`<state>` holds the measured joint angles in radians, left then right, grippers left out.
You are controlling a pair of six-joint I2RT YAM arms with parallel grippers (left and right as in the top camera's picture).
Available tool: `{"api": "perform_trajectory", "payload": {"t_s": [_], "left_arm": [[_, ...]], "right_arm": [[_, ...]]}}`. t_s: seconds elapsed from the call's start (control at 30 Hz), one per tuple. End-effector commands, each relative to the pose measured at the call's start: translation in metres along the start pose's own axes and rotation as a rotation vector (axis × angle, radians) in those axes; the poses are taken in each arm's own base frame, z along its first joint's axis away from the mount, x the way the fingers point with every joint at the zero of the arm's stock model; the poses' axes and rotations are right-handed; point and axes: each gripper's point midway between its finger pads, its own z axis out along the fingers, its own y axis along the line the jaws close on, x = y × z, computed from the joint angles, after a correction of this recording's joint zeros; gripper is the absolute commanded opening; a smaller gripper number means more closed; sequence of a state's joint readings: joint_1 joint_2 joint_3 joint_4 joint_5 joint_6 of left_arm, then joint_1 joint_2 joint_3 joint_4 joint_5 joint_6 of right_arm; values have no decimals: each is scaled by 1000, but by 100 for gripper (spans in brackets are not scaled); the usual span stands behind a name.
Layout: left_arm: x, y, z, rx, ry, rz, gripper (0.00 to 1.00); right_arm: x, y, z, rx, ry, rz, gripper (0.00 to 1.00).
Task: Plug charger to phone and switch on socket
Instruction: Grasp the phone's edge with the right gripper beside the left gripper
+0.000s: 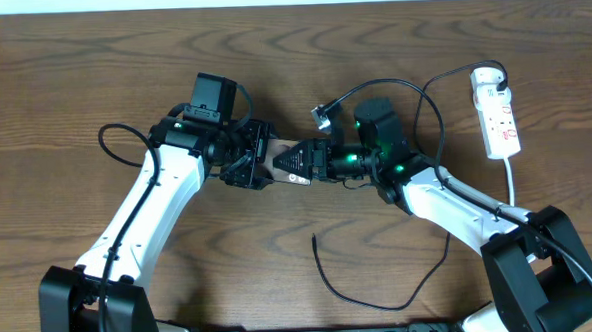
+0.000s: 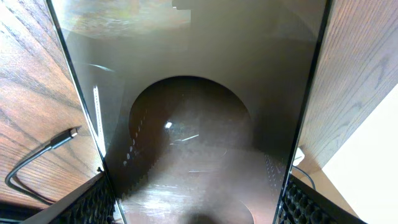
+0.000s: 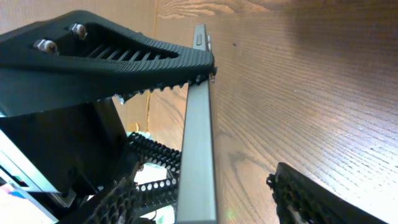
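The phone [image 1: 291,164] is a dark glossy slab held off the table between both arms. My left gripper [image 1: 266,159] is shut on it. In the left wrist view the phone [image 2: 199,93] fills the frame, with the fingers [image 2: 93,202] pressed on both long edges. My right gripper [image 1: 316,161] is open and straddles the other end. In the right wrist view there is a clear gap between the phone's grey edge [image 3: 198,124] and one of the fingers [image 3: 311,199]. The charger [image 1: 421,281] loops over the front of the table. Its plug tip [image 1: 313,239] lies loose there, also visible as plug tip [image 2: 71,132]. The socket [image 1: 498,112] lies at the far right.
A thicker robot cable with a grey connector [image 1: 321,112] arches above the right wrist. The socket's white cord [image 1: 513,182] runs toward the right arm's base. The wooden table [image 1: 71,56] ends at a pale strip along the top.
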<state>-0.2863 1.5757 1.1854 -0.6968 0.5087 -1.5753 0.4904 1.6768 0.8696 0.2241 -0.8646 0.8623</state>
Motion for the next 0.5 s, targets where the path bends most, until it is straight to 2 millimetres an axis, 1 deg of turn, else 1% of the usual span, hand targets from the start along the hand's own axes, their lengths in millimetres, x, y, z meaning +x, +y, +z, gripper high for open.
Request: {"api": "perform_trajectory", "payload": {"t_s": [0.0, 0.07, 0.13, 0.23, 0.3, 0.47], "left_arm": [[0, 0, 0, 1, -4, -14, 7], [1, 0, 1, 0, -3, -11, 7], [2, 0, 1, -2, -2, -9, 7], [4, 1, 2, -4, 0, -4, 7], [4, 1, 2, -4, 0, -4, 7], [4, 2, 2, -8, 0, -5, 7]], "right_arm": [[5, 8, 7, -7, 15, -21, 65], [6, 7, 9, 1, 16, -20, 63], [9, 8, 12, 8, 18, -22, 58], [10, 8, 14, 14, 17, -26, 57], [11, 8, 15, 15, 18, -27, 54], [11, 8, 15, 15, 18, -27, 49]]}}
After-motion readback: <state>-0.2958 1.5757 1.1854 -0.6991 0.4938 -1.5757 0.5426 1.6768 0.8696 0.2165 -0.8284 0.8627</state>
